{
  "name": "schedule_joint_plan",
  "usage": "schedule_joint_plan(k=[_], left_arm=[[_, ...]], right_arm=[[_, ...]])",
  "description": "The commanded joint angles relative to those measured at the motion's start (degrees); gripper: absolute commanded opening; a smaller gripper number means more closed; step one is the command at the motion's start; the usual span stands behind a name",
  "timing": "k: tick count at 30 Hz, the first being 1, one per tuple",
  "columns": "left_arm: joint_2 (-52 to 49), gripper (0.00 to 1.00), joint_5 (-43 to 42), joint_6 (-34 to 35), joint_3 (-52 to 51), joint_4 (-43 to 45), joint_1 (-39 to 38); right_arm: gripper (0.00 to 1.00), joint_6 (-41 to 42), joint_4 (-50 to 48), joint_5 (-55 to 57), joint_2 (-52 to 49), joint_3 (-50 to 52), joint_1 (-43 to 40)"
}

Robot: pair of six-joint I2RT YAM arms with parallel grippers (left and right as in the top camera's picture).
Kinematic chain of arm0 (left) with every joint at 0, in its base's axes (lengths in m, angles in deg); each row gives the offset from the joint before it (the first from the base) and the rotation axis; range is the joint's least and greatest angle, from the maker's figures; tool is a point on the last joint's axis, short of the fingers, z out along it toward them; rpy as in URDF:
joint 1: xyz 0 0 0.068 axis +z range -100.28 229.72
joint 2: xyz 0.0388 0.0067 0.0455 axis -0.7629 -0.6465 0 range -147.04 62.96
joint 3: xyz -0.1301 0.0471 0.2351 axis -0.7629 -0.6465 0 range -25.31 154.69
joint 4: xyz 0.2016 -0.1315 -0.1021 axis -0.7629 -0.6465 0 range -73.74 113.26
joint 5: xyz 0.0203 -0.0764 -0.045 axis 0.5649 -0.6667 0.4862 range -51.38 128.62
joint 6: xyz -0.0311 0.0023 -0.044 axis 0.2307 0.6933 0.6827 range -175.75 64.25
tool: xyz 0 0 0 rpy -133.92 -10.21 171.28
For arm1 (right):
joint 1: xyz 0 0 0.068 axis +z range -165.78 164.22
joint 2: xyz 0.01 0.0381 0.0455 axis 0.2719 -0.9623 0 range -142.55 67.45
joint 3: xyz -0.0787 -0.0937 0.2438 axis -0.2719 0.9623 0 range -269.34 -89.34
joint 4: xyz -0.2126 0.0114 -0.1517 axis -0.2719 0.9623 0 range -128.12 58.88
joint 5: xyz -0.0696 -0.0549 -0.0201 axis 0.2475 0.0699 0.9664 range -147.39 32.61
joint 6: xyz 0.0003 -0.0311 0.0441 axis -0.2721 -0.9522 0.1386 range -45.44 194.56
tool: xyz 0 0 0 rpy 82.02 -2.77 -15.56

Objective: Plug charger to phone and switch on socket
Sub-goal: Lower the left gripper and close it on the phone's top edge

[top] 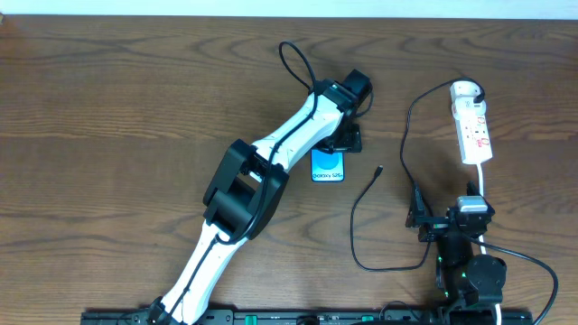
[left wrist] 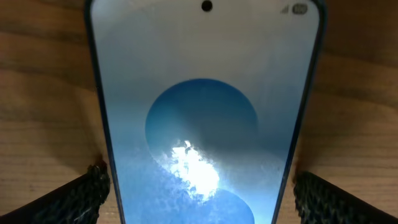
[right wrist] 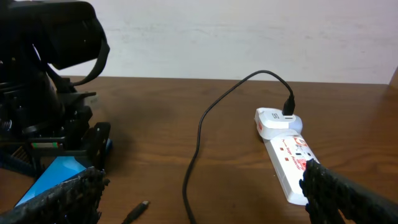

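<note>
The phone (left wrist: 202,93) lies flat between the left gripper's (left wrist: 200,198) spread fingers.

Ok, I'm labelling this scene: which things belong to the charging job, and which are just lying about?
For the job: phone, charger, socket.
Just there: wooden table, black rail at its near edge.

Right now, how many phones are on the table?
1. The phone lies screen up near the middle of the table, between the fingers of the open left gripper. Another could be hidden under the left arm.
</note>
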Motion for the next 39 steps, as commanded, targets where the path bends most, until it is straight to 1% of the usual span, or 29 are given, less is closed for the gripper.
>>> schedule_joint_plan(k=[1, 16, 22, 30, 35, 39], left_arm=[[-1.64, 0.98, 1.79, -0.52, 0.31, -0.07, -0.02], [-1.64, 0.98, 1.86, -0.55, -0.07, 1.40, -0.02], [-1.64, 0.98, 5.86, -0.50, -1.81, 1.25, -0.02], [-1.64, 0.98, 5.77, -0.52, -4.24, 2.10, -0.02], [-1.64, 0.98, 3.80, -0.68, -4.24, 2.47, -0.02], [-1.64, 0.99, 3.67, -2.38, -4.24, 2.47, -0.09]], right_arm=[[0.99, 0.61, 0.33, 0.04, 0.44, 0.07, -0.13], [0.99, 0.61, 0.33, 0.04, 0.44, 0.07, -0.13], [0.99, 0.61, 0.33, 0.04, 0.44, 0.07, -0.13], [0.99, 0.61, 0.33, 0.04, 0.44, 0.07, -0.13], [0.99, 0.61, 0.33, 0.04, 0.44, 0.07, -0.13], [0.99, 0.61, 0.33, 0.04, 0.44, 0.07, -0.13]])
